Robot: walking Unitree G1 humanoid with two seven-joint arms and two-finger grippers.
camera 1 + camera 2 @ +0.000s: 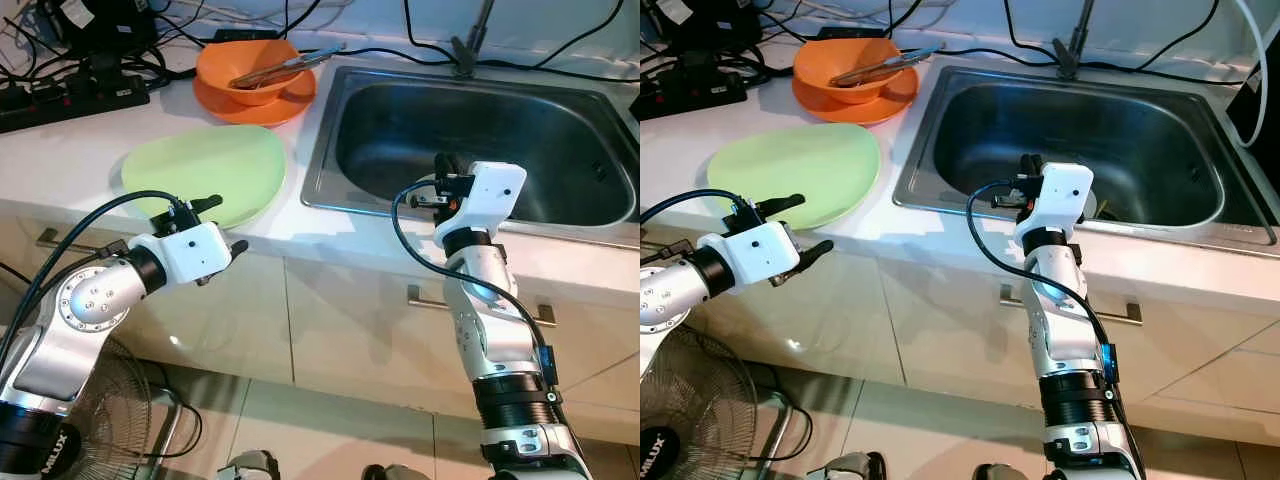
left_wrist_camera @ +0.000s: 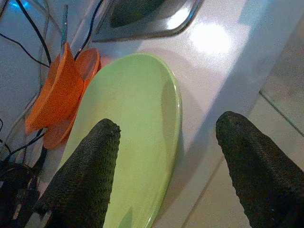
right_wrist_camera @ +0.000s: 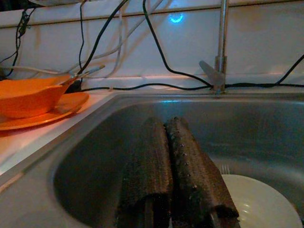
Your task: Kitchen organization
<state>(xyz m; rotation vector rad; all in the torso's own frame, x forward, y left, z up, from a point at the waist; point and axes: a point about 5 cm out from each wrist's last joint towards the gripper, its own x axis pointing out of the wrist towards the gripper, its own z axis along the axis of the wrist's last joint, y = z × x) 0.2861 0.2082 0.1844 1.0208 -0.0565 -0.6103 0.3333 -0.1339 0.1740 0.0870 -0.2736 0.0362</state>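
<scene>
A pale green plate point(image 1: 205, 172) lies flat on the white counter, left of the steel sink point(image 1: 330, 200). My left gripper point(image 1: 225, 225) hovers open just off the counter's front edge, level with the plate's near rim, with nothing between its fingers point(image 2: 85, 175). My right gripper point(image 3: 164, 123) is shut and empty, held over the sink's front wall and pointing into the basin. A white plate point(image 3: 256, 199) rests on the sink floor below and beyond it. Behind the green plate, an orange bowl point(image 1: 250, 70) holding metal tongs point(image 1: 285, 65) sits on an orange plate point(image 1: 290, 105).
A black power strip point(image 1: 70, 100) and cables crowd the counter's back left. The faucet point(image 1: 465, 50) rises behind the sink. Cabinet fronts with a bar handle point(image 1: 480, 300) stand below the counter, and a floor fan point(image 1: 110, 420) is at my lower left.
</scene>
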